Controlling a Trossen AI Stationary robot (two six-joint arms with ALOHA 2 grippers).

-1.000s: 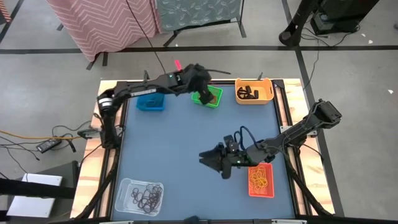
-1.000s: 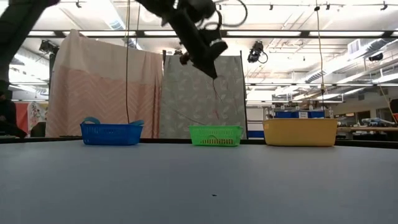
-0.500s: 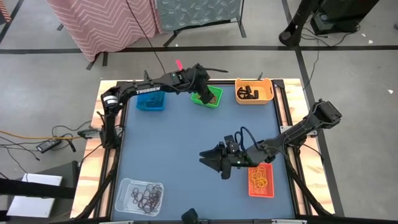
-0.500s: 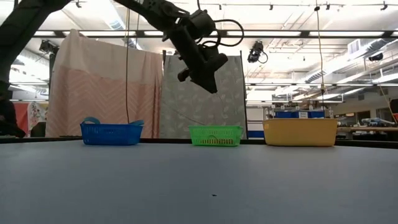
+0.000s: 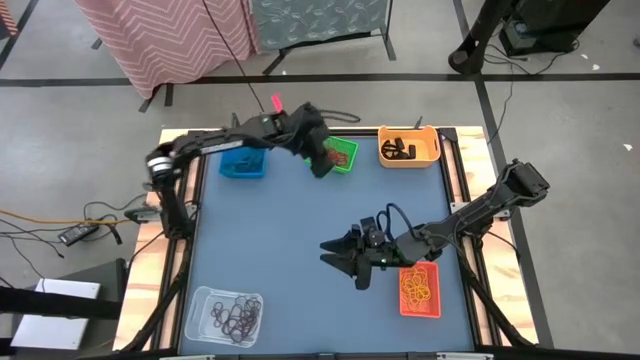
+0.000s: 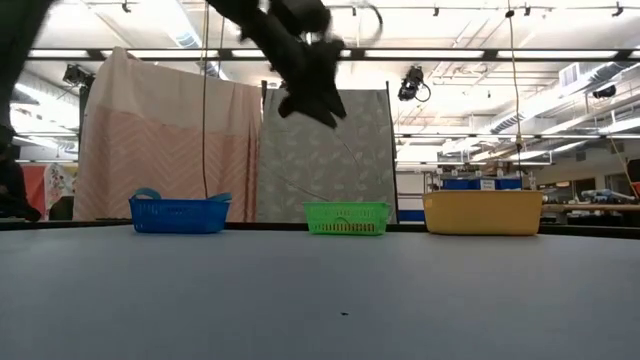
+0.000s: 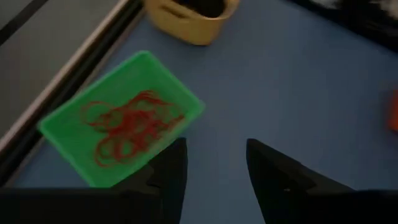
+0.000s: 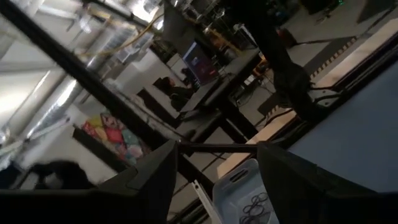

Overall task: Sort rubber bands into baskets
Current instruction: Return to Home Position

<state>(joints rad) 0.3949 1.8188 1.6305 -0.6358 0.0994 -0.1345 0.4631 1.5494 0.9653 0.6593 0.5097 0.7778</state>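
"Upper middle of the overhead frame: what's the left gripper [image 5: 322, 166] doing?"

"Hovering, released and empty, just beside the small green plastic mesh basket [image 7: 62, 151] (thin red rubber bands [image 7: 127, 127] lie heaped inside). Lower middle, the right gripper [image 5: 330, 255] is spread open too, grasping nothing."

Dark left gripper [image 6: 322, 105] blurred in the low view, green plastic mesh basket [image 5: 346, 152] at the tabletop's far edge partly covered by it from above, yellow-orange mesh basket [image 7: 189, 18] cut by the left wrist view's edge, clear white mesh basket [image 8: 245, 193] cropped in the right wrist view.
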